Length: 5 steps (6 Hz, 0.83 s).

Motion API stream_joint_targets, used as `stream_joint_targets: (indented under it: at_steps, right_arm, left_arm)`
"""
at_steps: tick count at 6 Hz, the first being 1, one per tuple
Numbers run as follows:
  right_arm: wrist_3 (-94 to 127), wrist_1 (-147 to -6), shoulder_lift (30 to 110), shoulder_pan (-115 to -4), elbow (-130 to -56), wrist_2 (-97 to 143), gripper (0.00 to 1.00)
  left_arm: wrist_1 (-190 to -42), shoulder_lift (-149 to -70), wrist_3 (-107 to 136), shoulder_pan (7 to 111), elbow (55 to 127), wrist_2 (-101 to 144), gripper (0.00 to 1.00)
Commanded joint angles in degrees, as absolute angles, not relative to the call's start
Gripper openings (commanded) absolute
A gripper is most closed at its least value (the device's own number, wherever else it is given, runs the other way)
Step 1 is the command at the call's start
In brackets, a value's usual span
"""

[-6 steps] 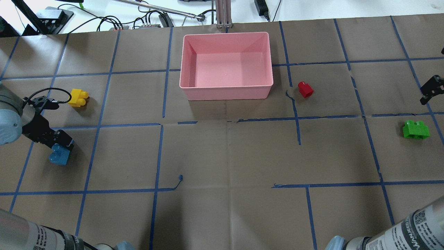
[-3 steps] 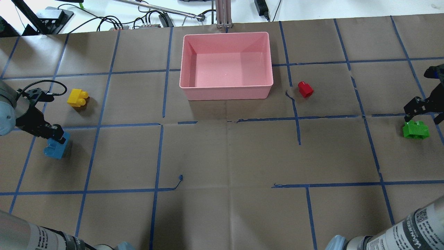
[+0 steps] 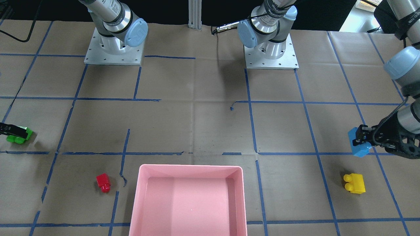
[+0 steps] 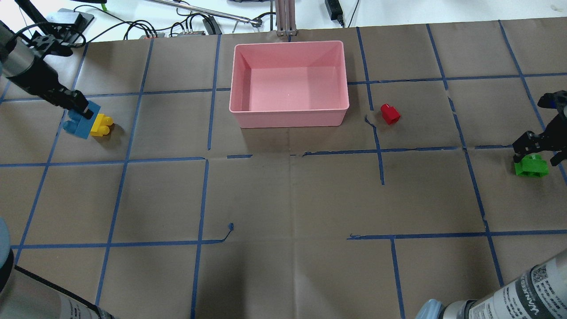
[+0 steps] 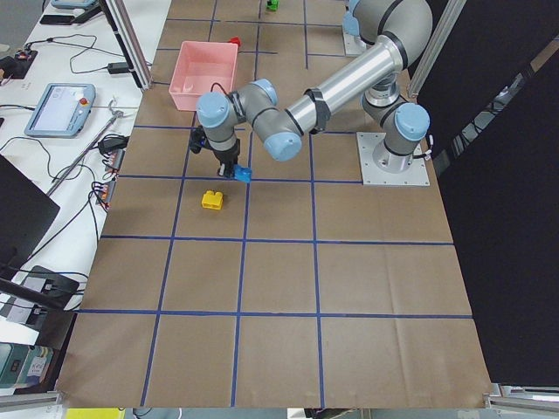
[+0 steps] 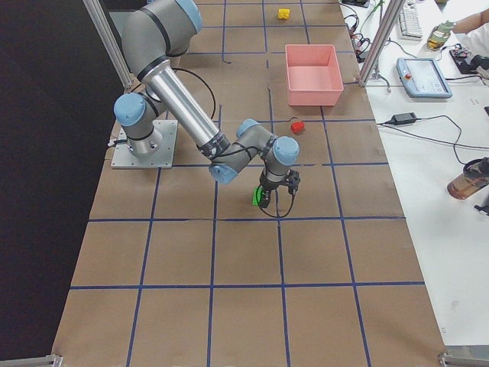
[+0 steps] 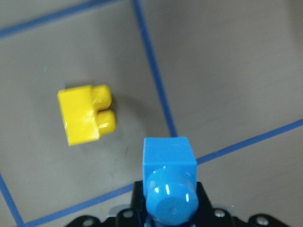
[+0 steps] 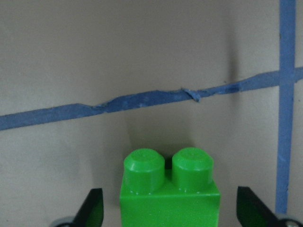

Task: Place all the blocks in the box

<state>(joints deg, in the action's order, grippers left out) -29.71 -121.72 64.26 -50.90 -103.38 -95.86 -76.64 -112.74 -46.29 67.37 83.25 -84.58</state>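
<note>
- Transport has begun on the left: the left gripper, clenched on the blue brick, has carried it in the last second from the near left of the table up towards the yellow brick. The blue brick appears lifted clear of the paper, so it is likely on its way to the box.
- The yellow brick has not moved and lies on the table, well left of the box.
- The box holds nothing yet.
- The red brick lies unmoved, just right of the box.
- The right gripper has dropped in from the far right and now straddles the green brick, its fingers spread and apart from the brick's sides; a grasp looks imminent.
- Count: four bricks (one blue, one yellow, one red, one green), one box, two grippers.
</note>
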Motion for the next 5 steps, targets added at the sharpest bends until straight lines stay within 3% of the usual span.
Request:
stream_joint_targets:
  at_steps: [1,3,4,5]
  right_arm:
    - [-29.71,-122.52,64.25,-50.89,-103.45,-96.41,0.81]
    - [-28.92,-122.52,64.16,-50.89,-103.45,-96.33,0.48]
    - [-28.92,-122.52,64.16,-50.89,-103.19,-96.33,0.41]
    - [-28.83,-122.35,64.68,-50.89,-102.75,-96.33,0.41]
  left_arm:
    - [-65.84,-117.04,-46.67,81.75,79.37,-83.94,0.0]
    - [-62.23,-123.46,-44.84,93.11,74.12,-84.03,0.0]
    - [-62.75,-125.14,-43.61,96.64,71.13,-81.85,0.0]
    - [-63.8,-125.77,-42.98,100.59,70.23,-82.0,0.0]
